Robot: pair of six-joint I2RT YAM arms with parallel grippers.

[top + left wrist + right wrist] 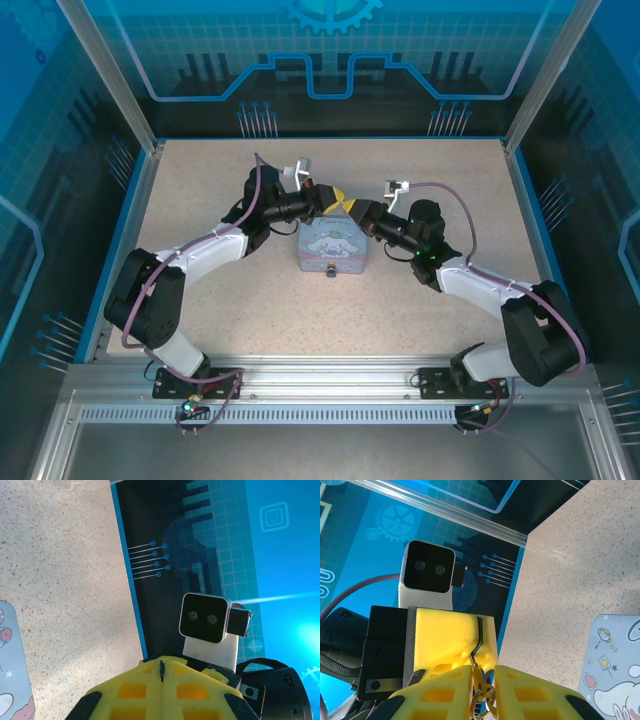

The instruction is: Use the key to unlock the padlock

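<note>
Left gripper (330, 198) and right gripper (482, 672) meet over a pastel tin (335, 245).
Left jaws pinch the thin dark key (161, 669); right jaws stand part open around brassy rings (482, 692). Overhead: padlock (330, 270) at the tin's front edge.

We see a pale blue cartoon tin (333, 250) lying flat near the middle of the speckled beige desk (300, 320). Blue walls (200, 50) printed with circuit lines enclose the desk, and an aluminium rail (330, 380) runs along its near edge.
</note>
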